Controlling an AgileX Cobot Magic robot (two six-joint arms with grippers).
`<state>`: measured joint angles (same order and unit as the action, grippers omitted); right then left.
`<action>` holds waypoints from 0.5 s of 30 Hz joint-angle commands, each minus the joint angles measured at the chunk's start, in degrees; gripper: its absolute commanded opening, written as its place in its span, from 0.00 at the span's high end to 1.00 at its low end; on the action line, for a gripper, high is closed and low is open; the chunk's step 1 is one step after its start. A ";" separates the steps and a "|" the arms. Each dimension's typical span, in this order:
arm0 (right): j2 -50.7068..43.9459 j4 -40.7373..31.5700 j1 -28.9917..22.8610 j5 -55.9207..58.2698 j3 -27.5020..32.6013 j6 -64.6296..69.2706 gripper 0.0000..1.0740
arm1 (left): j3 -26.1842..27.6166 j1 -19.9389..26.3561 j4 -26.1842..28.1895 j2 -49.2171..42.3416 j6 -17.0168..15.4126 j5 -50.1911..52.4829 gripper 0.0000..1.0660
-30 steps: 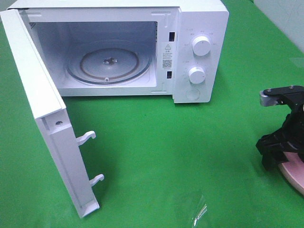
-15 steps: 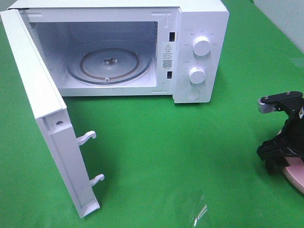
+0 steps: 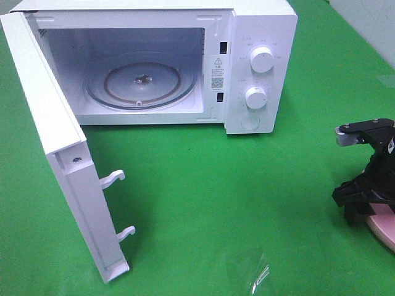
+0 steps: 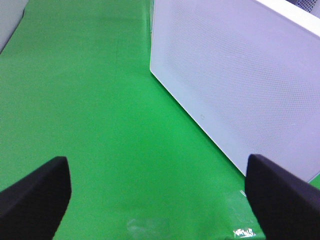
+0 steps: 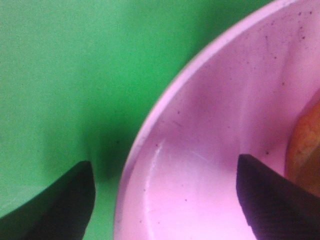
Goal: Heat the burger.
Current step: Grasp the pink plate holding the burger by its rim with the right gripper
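placement at the lower right of the overhead frame: the right hand [image 5: 165, 200] is low over the edge of the pink plate [image 3: 384, 233], which rests on the green tabletop [image 3: 247, 203]. its jaws are wide apart and straddle the plate rim, one finger outside over the cloth and the other inside over the plate floor. nothing is clamped, and contact with the rim cannot be confirmed. the burger [image 5: 306, 145] lies on the plate and shows only as an orange-brown sliver at the right edge of the right wrist frame. this stance suggests a grip on the rim, so that plate and burger travel together.

the left hand [image 4: 157, 195] is out of the overhead frame. its jaws are spread wide, empty, over bare cloth beside a white dotted panel [image 4: 240, 75], probably the door's outer face.

at the left of the overhead frame the door [image 3: 68, 185] is swung fully open. at the top, the microwave [image 3: 259, 37] exposes its glass turntable [image 3: 142, 83], bare and ready to receive the load.
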<state>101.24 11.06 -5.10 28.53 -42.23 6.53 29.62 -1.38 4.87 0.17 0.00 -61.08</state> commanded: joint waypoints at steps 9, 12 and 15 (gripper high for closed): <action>0.80 -0.34 -2.64 1.78 0.80 2.01 0.32 | 0.00 -0.11 0.29 -0.11 0.00 -0.23 0.19; 0.80 -0.23 -2.64 1.20 0.80 2.12 0.32 | 0.00 -0.11 0.29 -0.11 0.00 -0.23 0.19; 0.92 -0.06 -2.64 1.15 0.80 2.41 0.33 | 0.00 -0.11 0.29 -0.11 0.00 -0.23 0.19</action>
<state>101.93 10.89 -7.62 29.85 -41.83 8.25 29.62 -1.38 4.87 0.17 0.00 -61.08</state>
